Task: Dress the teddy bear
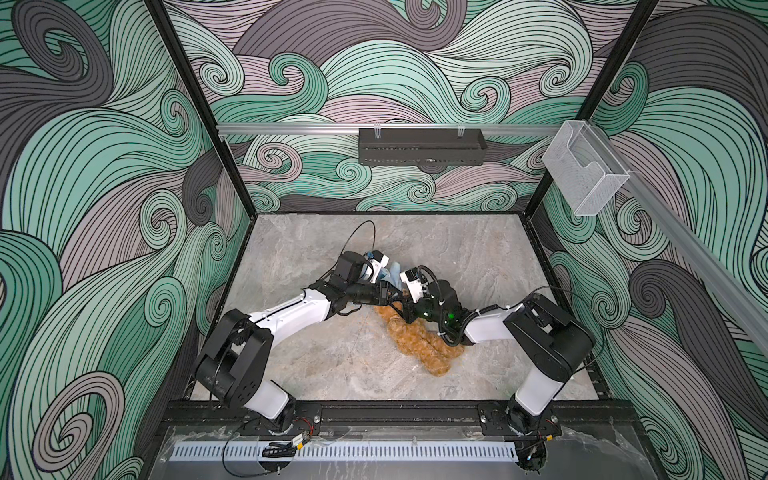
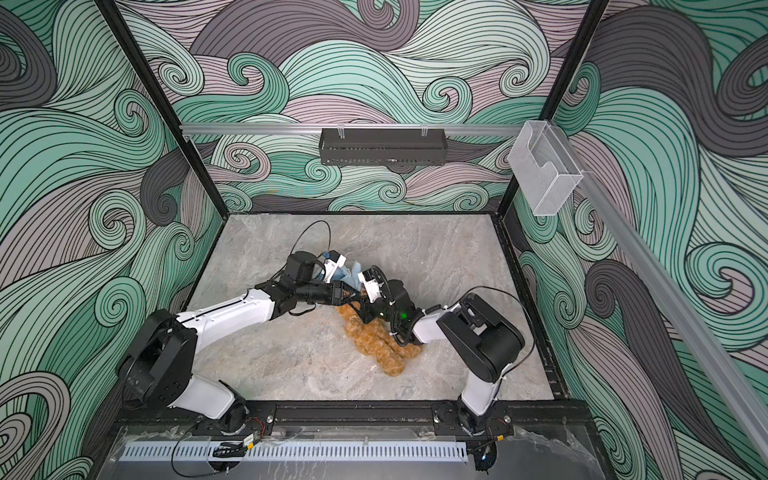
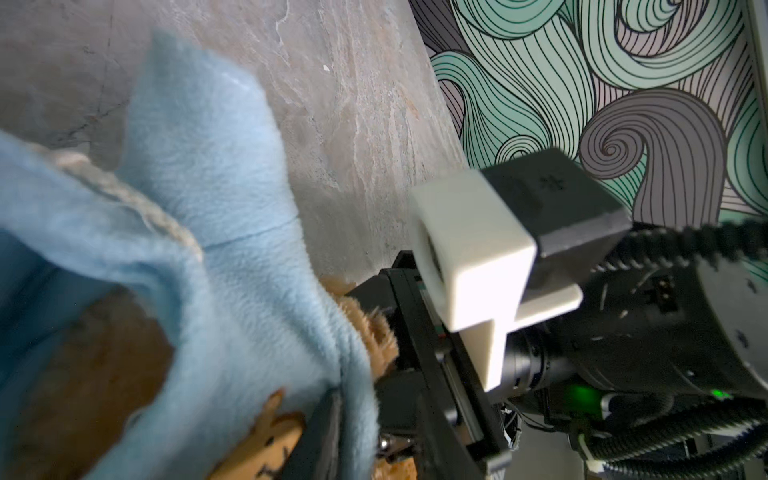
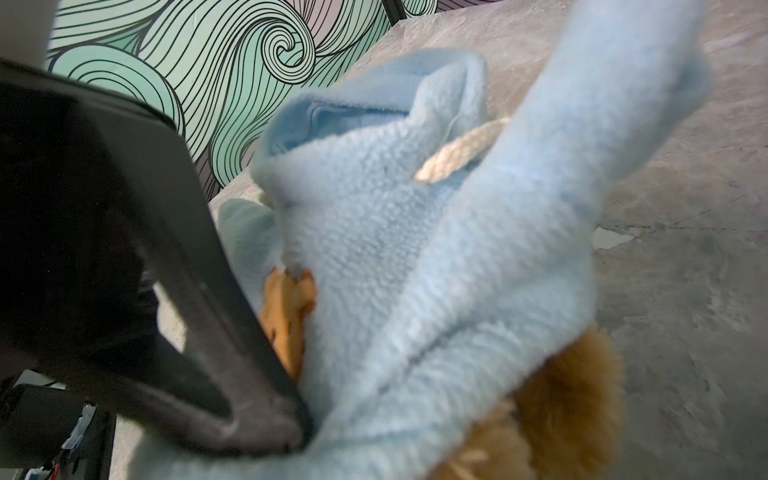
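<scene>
The teddy bear (image 1: 419, 345) (image 2: 382, 349) lies on the table with its legs toward the front; both grippers hide its head. The light blue shirt (image 1: 392, 276) (image 2: 353, 276) bunches over that head end. In the left wrist view the shirt (image 3: 208, 208) drapes over one dark finger (image 3: 320, 436) of my left gripper (image 1: 388, 292), with bear fur (image 3: 374, 336) beside it. My right gripper (image 1: 405, 305) meets it from the right. Its wrist view is filled by the shirt (image 4: 395, 270), pulled taut toward its jaws, above bear fur (image 4: 569, 382).
The grey stone table (image 1: 316, 365) is boxed in by patterned walls. A black tray (image 1: 422, 146) hangs on the back rail and a white wire-mesh bin (image 1: 586, 174) on the right rail. The two arms nearly touch, and the right wrist camera (image 3: 478, 257) sits close to my left gripper.
</scene>
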You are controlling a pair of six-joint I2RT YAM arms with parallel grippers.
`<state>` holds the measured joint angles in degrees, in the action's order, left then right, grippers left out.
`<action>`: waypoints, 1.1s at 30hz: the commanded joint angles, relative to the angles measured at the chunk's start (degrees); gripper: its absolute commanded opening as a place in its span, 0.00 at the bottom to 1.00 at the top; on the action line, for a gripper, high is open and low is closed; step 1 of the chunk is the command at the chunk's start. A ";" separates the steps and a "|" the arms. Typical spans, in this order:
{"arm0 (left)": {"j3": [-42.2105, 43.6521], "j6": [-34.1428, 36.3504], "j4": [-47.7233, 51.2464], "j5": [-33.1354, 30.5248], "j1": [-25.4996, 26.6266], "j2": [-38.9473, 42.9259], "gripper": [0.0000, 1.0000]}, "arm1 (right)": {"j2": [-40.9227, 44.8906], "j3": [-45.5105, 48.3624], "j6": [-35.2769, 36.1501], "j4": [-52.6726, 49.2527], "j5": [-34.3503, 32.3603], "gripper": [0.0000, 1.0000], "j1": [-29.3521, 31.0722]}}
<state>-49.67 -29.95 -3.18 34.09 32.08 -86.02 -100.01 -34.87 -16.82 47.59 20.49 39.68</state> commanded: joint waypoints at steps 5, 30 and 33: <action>-0.80 2.07 4.95 -4.77 0.40 4.19 0.52 | 0.08 2.78 10.31 5.37 2.48 0.21 0.07; -4.82 12.17 27.69 -13.99 -8.78 12.45 0.36 | 8.61 4.66 31.17 -5.31 6.86 0.19 -0.53; -7.68 14.38 30.93 -11.01 -9.03 9.22 0.29 | 9.10 4.24 32.17 -5.87 7.80 0.19 -0.90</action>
<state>-53.65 -19.75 23.00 19.00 23.31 -74.39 -92.01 -29.63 10.57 43.68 26.13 39.33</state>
